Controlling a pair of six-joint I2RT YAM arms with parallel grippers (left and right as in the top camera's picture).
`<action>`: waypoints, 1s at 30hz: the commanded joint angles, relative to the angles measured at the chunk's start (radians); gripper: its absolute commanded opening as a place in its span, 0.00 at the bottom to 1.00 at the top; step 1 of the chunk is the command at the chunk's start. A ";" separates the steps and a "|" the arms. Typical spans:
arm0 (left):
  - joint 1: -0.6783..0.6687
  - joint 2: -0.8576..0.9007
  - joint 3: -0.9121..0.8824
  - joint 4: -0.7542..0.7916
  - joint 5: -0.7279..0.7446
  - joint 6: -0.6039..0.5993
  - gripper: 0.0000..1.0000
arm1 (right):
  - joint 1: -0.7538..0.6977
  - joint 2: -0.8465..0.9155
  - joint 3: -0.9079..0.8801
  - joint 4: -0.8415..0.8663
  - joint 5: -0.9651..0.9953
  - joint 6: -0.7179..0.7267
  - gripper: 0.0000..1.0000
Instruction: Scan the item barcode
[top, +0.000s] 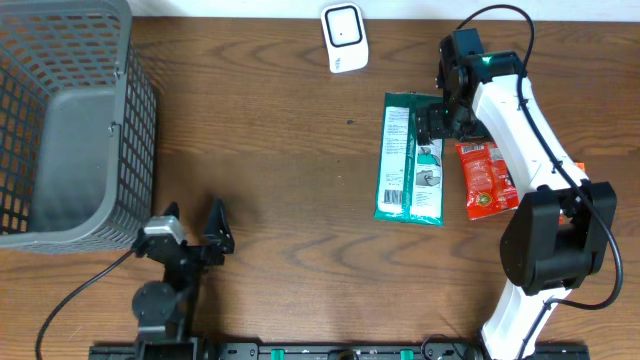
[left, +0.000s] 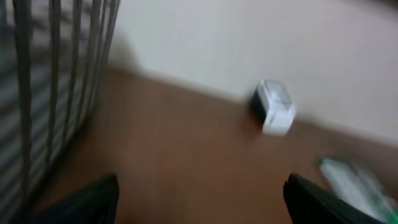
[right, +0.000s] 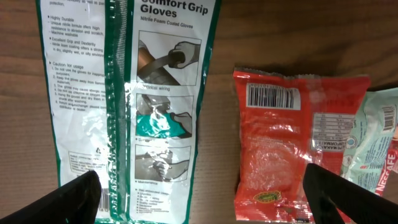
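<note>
The right gripper (right: 208, 198) holds its fingers spread wide and empty above a green glove packet (right: 130, 93) and, just beside it, a red snack packet (right: 280, 155) lying barcode up on the table (top: 280, 150). The left gripper (top: 192, 222), also spread and empty, sits near a grey basket (top: 60, 130), well apart from the white scanner (top: 344, 37).

Left end effector (top: 195, 213) and right end effector (right: 202, 190) both gape wide.

This looks like a mock shop checkout. A grey plastic mesh basket (top: 145, 130) and a small white scanner (top: 344, 37) stand on the brown wooden desk (top: 280, 150).
</note>
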 joint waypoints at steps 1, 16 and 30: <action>-0.002 -0.008 -0.002 -0.067 -0.003 0.110 0.86 | -0.005 -0.021 0.016 0.000 0.001 0.005 0.99; -0.001 -0.005 -0.002 -0.064 0.023 0.203 0.86 | -0.005 -0.021 0.016 0.000 0.001 0.005 0.99; -0.001 -0.005 -0.002 -0.064 0.023 0.203 0.86 | -0.005 -0.021 0.016 0.000 0.001 0.005 0.99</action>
